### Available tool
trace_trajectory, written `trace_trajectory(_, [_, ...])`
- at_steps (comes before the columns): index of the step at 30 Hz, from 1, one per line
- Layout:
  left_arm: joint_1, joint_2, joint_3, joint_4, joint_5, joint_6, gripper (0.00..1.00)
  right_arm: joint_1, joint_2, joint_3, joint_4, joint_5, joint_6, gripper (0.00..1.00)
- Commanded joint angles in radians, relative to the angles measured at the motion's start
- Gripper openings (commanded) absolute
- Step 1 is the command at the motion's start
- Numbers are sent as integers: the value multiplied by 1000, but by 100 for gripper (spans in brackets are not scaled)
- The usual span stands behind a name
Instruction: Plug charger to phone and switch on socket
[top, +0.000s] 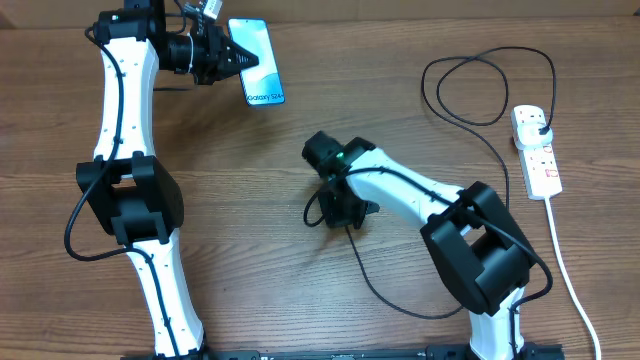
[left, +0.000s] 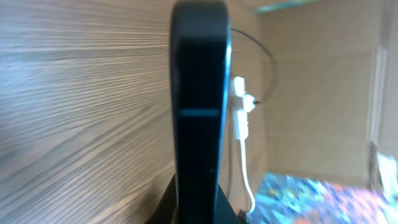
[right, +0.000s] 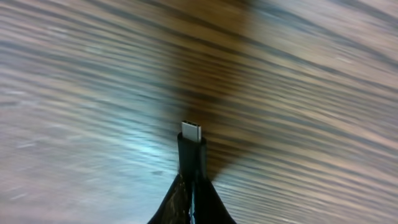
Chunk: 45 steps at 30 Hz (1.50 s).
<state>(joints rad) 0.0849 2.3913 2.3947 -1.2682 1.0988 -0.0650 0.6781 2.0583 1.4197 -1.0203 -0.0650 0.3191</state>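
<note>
Left pincer (top: 236, 58): closed on the phone (top: 262, 66), gripping it by its long left edge. Your wrist view shows the dark frame edge-on, rising from between the fingers.
Phone: at the far left of the table (top: 250, 240), lit screen up, its "Galaxy S24" end pointing toward the arm bases. It is lifted well off the wood.
Right pincer (right: 192, 198): closed on the charger (right: 192, 155) just behind its connector tip (right: 191, 131), which sticks out bare past the fingertips, over the wood.
Right pincer's place: mid-table, well apart from the phone, to its right and nearer the bases.
Charger's run: trails from the pincer toward the near edge, then climbs the right side into a loop by the far edge.
Plug (top: 540, 124): white, seated in the far end of the socket (top: 540, 165).
Socket: white strip lying at the right of the table, its thick white cord (top: 566, 270) running toward the near edge.
Switches: too small for you to read.
</note>
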Motion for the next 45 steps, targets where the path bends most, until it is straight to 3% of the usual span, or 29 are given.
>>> trace_trajectory(1, [-6,-42,16,2,255,164,4,-51,-22,55,11,-261,-100,4])
trace_trajectory(8, [-6,-42,16,42,473,208,4,-201,-123,61,85,-705,-224,4])
trace_trajectory(16, [-8,-42,16,45,483,206,4,-245,-138,61,138,-929,-271,4])
trace_trajectory(20, [-11,-42,16,45,483,207,4,-241,-151,61,216,-909,-206,4])
trace_trajectory(24, [-18,-42,16,46,483,208,4,-232,-180,80,223,-757,-143,4])
trace_trajectory(45, [-35,-42,16,47,462,219,4,-169,-245,139,193,-682,-140,4])
